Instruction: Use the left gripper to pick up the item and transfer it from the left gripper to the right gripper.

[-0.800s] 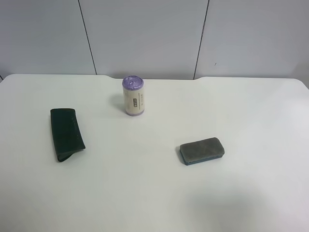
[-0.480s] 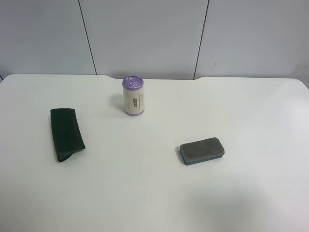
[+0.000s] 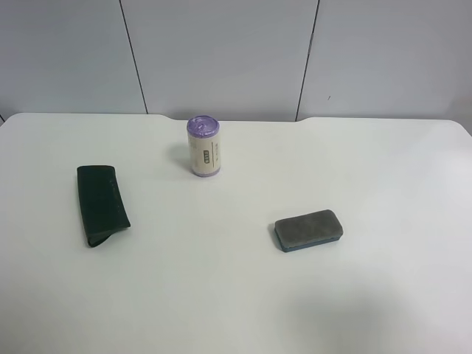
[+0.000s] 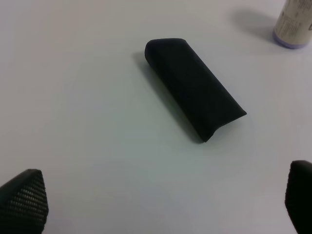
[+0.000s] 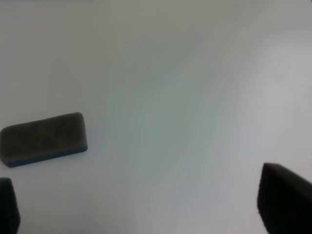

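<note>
Table [image 3: 221,295] w/ 1 case [image 3: 102,204], 1 eraser [image 3: 308,229], 1 can [image 3: 204,146]; L+R jaws both spread wide.

The left gripper [image 4: 161,202] has black, cross-hatched fingers [image 4: 22,202].

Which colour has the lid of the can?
The lid of the can is purple, clearest in the exterior high view.

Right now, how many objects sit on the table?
3. The case lies at the high view's left, the can stands toward the back, and the eraser lies right of centre. Nothing seems hidden.
</note>
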Available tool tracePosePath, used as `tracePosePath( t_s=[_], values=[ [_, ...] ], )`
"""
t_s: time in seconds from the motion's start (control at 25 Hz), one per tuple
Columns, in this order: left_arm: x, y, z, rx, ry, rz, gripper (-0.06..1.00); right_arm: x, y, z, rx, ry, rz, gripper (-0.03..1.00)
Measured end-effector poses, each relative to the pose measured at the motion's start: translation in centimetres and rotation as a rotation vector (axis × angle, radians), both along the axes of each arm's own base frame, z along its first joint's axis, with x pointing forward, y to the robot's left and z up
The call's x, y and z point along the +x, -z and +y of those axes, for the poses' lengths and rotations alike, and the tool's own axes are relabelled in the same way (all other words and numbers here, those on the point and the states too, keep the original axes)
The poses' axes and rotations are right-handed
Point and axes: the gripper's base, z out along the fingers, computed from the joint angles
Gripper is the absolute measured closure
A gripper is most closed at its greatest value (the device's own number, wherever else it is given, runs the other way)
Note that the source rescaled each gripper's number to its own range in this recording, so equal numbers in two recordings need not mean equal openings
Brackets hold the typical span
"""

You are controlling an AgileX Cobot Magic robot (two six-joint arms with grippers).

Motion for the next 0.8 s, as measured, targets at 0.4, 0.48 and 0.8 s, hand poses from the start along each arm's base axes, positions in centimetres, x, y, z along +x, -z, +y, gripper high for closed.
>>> tracePosePath(
  t_s=[0.4, 0.48, 0.8],
  values=[
    [0.3, 0.0, 0.1, -0.007, -0.023, 0.018, -0.06, 0.0, 0.0, 0.0, 0.0, 0.0, 0.0, 0.01],
    [0.8, -0.5, 0.1, -0.019, -0.031, 0.05, -0.06, 0.0, 0.0, 0.0, 0.0, 0.0, 0.0, 0.01],
    [7.1, -4.6, -0.1, -0.021, -0.044, 0.297, -0.06, 0.0, 0.0, 0.0, 0.0, 0.0, 0.0, 0.01]
  ],
)
